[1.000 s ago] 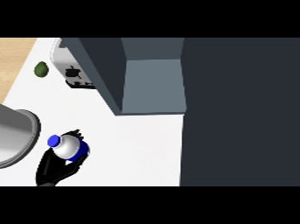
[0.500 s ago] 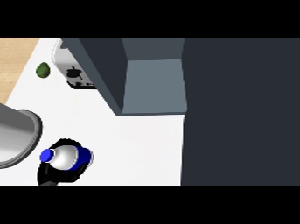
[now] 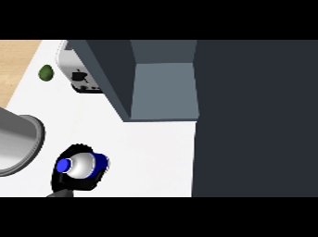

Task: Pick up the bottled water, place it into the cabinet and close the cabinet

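Curling round the bottled water (image 3: 85,164) below its blue cap (image 3: 65,165), the left hand (image 3: 71,181) holds it upright within its fingers; likely light, stiff, slick plastic, best gripped mid-body, with the cabinet (image 3: 165,90) ahead-right of the hand.

Bottle (image 3: 83,165): whitish body, blue cap. Left hand (image 3: 78,183): black. Cylinder (image 3: 7,143): plain grey. Counter (image 3: 148,152): white. Cabinet (image 3: 165,90): blue-grey; door (image 3: 264,115) dark slate. Appliance (image 3: 79,76): white, black marks. Small round item (image 3: 46,72): green. Floor (image 3: 4,60): light wood tone.

Left hand (image 3: 72,182) curled round bottle (image 3: 81,165), blue cap facing up, above white counter (image 3: 148,157). Grey cylinder (image 3: 7,139) just left of it. Cabinet (image 3: 162,90) farther back, apart.
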